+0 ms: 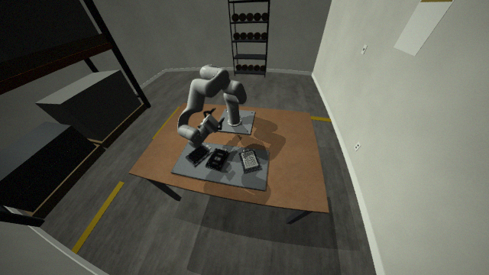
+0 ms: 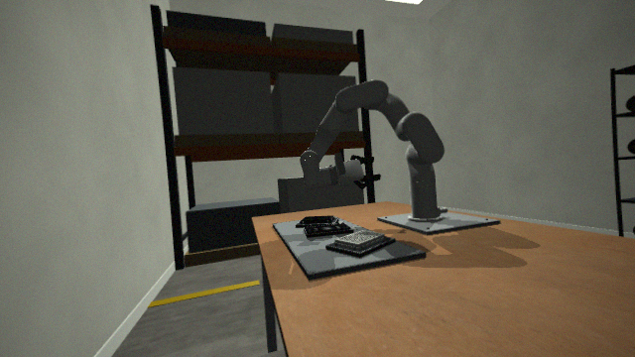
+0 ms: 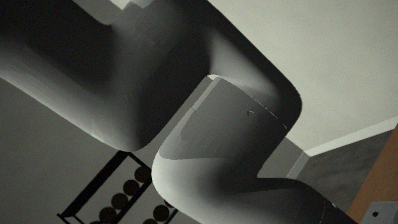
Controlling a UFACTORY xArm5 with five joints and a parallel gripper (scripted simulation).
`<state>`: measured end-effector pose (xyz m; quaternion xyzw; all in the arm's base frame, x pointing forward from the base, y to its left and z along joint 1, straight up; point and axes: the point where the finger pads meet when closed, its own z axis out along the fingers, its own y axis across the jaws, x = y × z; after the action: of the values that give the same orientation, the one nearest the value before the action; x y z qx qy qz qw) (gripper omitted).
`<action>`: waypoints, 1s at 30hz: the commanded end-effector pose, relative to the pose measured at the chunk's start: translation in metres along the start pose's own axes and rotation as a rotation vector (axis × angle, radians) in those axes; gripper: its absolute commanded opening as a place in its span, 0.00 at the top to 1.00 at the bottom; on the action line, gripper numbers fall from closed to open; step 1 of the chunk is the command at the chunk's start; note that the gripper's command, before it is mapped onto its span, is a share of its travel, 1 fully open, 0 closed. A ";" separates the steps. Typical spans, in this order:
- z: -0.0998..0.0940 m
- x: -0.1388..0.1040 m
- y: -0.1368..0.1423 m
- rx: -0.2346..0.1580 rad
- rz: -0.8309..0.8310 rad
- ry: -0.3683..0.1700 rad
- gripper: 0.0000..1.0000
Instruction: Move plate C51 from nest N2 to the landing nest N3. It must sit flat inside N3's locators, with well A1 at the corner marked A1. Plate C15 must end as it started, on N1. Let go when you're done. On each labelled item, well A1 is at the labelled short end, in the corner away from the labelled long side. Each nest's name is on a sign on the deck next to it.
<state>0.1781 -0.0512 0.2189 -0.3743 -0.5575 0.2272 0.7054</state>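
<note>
A grey deck (image 1: 221, 166) on the table carries three stations in a row. A dark plate (image 1: 198, 154) lies at the left end. A black frame-like nest (image 1: 217, 158) is in the middle and looks empty. A light well plate (image 1: 250, 160) sits on a dark nest at the right end, and it also shows in the exterior view (image 2: 359, 240). The labels and nest signs are too small to read. My gripper (image 1: 219, 123) is open and empty. It hangs well above the deck's left end and points sideways toward the arm's base (image 1: 234, 121). It also shows in the exterior view (image 2: 369, 176).
The wrist view shows only the arm's own links (image 3: 210, 145), a far shelf (image 3: 125, 192) and a corner of the table. A shelving rack with boxes (image 2: 263, 124) stands beyond the table's left side.
</note>
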 end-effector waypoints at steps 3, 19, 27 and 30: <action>0.000 0.000 0.000 -0.001 0.000 -0.001 0.00; 0.002 -0.007 0.006 -0.038 0.053 -0.019 0.00; 0.003 -0.021 0.019 -0.186 0.266 -0.081 0.00; 0.003 -0.023 0.020 -0.244 0.345 -0.097 0.00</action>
<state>0.1719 -0.0540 0.1940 -0.4884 -0.5502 0.2770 0.6180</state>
